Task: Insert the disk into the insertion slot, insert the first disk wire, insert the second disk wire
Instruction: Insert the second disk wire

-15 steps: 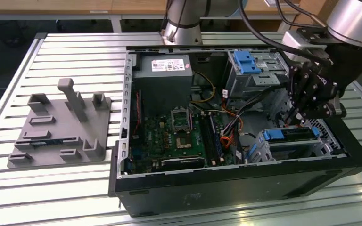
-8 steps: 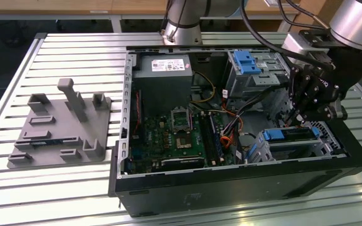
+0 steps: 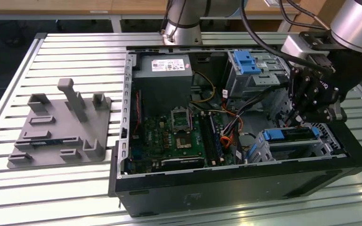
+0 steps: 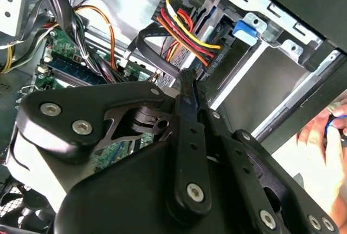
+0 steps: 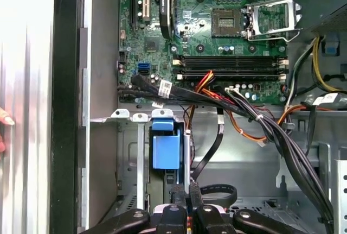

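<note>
The disk [image 3: 292,135], silver in its blue carrier, lies inside the insertion slot [image 3: 327,142], the low perforated cage at the exterior view's right. In the first wrist view its blue carrier tab [image 5: 165,150] shows between the cage walls [image 5: 127,158]. My gripper [image 3: 297,123] hangs just above the disk's inner end. In both wrist views the gripper [image 4: 187,74] [image 5: 187,193] is shut on the black plug of the second disk wire [image 4: 187,30], a flat black cable. A thin red cable [image 5: 205,80] runs over the motherboard; its end is hidden.
A taller grey cage with a blue bracket [image 3: 247,63] stands behind. Black cable bundles [image 5: 255,117] cross beside the slot, over the motherboard [image 3: 175,136]. A person's hand [image 4: 320,136] is outside the case wall. A grey fixture plate [image 3: 61,127] sits at the exterior view's left.
</note>
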`<action>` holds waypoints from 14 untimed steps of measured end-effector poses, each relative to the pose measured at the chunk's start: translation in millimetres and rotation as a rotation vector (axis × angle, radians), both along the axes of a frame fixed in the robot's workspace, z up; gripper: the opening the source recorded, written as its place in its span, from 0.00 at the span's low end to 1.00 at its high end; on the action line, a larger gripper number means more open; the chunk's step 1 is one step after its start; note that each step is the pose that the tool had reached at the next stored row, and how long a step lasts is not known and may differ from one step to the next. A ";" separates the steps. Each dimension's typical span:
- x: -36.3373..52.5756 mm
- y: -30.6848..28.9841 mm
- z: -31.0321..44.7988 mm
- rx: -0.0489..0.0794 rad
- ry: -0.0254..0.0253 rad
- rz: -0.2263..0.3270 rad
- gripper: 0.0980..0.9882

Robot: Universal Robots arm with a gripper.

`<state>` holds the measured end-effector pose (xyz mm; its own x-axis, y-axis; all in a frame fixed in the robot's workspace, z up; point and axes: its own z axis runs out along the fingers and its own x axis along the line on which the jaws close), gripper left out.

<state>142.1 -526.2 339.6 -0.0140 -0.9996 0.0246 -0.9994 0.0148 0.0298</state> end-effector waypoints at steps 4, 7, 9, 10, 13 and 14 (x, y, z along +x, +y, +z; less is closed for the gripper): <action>0.0 -0.6 -0.1 0.001 0.0000 0.000 0.06; 0.0 -0.7 0.0 0.000 -0.0001 0.000 0.06; 0.0 -0.8 0.0 0.001 -0.0001 0.000 0.06; 0.0 -0.8 -0.1 0.001 0.0000 0.000 0.06; 0.0 -1.2 -0.1 0.001 0.0000 0.000 0.06; 0.1 -1.6 -0.1 0.001 0.0000 0.000 0.06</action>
